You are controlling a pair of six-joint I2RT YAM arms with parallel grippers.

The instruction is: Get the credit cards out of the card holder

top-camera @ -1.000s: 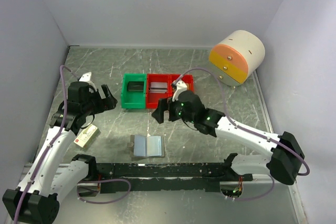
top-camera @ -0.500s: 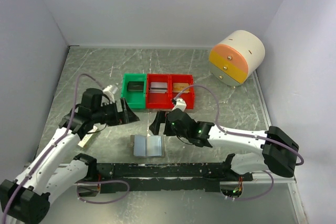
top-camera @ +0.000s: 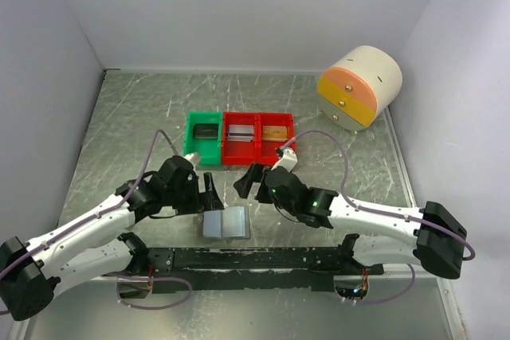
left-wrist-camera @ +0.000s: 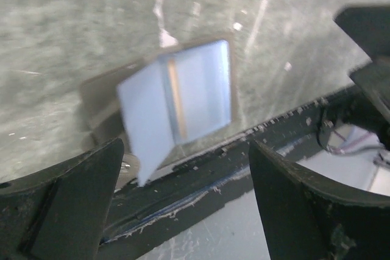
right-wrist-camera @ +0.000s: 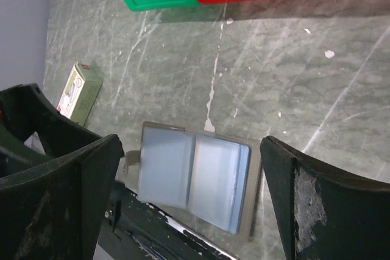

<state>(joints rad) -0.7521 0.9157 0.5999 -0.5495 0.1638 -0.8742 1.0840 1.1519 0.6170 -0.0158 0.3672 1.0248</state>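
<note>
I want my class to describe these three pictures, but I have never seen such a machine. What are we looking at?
These are two robot arms bolted to a table. The wide picture looks down from above and behind them; the other two come from wrist cameras, so the dark shapes at their edges are each hand's own fingers. An open grey card holder lies flat near the left hand and right hand. Both hands are open and hold nothing. Farther back stand a green bin, two red bins and a round drawer unit. A small box lies to the left.
</note>
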